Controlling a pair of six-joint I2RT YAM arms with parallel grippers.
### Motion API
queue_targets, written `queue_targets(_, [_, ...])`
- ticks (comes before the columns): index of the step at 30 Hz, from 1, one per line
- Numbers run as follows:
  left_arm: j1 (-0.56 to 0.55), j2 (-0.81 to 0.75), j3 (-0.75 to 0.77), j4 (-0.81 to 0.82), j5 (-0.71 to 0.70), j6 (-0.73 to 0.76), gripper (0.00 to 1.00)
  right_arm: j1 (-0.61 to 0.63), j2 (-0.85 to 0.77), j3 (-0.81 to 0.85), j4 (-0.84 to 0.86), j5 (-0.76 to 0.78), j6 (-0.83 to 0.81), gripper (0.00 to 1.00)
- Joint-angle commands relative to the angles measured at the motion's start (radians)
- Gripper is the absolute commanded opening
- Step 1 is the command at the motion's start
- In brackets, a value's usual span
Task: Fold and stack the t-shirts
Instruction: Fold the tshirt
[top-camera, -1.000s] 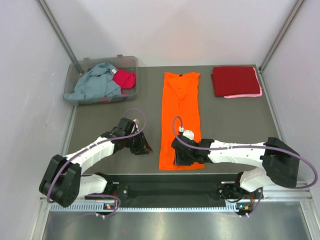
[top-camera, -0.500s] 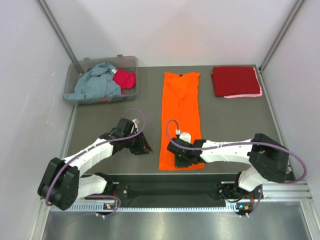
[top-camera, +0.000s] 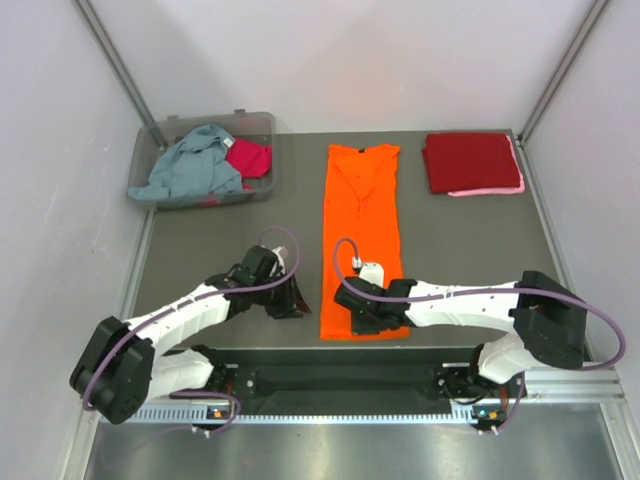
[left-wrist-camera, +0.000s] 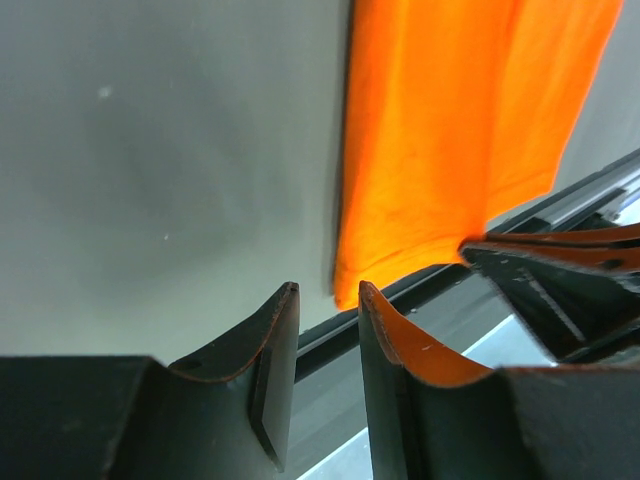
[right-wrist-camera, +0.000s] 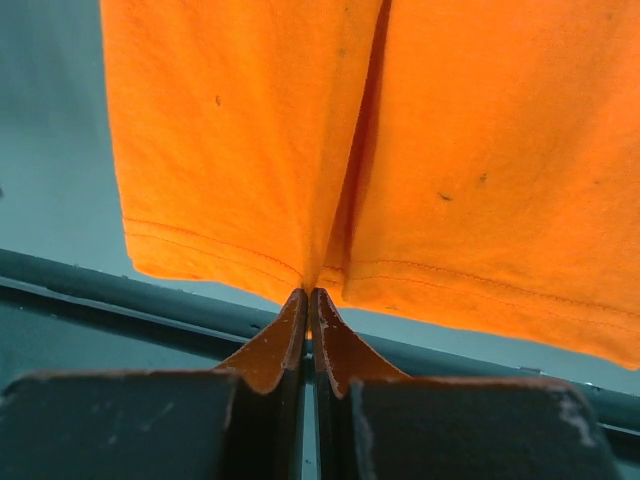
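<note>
Whole thing hinges on how the orange tee (top-camera: 360, 215) lies. It's a long narrow strip with its long axis running straight away from the arm bases, hem at the near end and collar at the far end.

The right gripper (top-camera: 362, 318) is on that near hem, about mid-width. Its fingers are pressed together with a pucker of orange cloth nipped at the tips. The left gripper (top-camera: 290, 300) hangs just off the orange tee's near-left corner, over bare table (top-camera: 220, 240). Its fingers are slightly parted with nothing between them, so I'd guess that corner is its next grab.

Past the orange tee's far right sits a folded dark red tee (top-camera: 470, 158) on a pink tee (top-camera: 492, 190). Off its far left is the bin (top-camera: 262, 120), holding a grey-blue tee (top-camera: 190, 165) and a magenta tee (top-camera: 248, 157).
</note>
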Motion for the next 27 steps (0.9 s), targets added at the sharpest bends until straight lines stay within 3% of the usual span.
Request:
queue_targets(1, [-0.038,0.014,-0.012,0.07,-0.023,-0.034,0.36,0.016,-0.027,-0.008,-0.015,0.029,0.008,0.0])
queue_targets(8, [-0.121,0.052,-0.001,0.096,-0.063,-0.066,0.34,0.016,-0.004,-0.045,0.039,0.018,0.01,0.0])
queue_targets(15, [-0.175,0.029,-0.026,0.242,-0.068,-0.165,0.27,0.021,-0.023,-0.077,0.054,0.036,0.019,0.0])
queue_targets(22, [-0.235,0.106,-0.034,0.386,-0.089,-0.208,0.22,0.029,-0.05,-0.071,0.061,0.049,0.013,0.11])
queue_targets(27, [-0.322,0.184,-0.038,0.374,-0.143,-0.228,0.2,0.033,-0.102,-0.058,0.013,0.052,0.017,0.19])
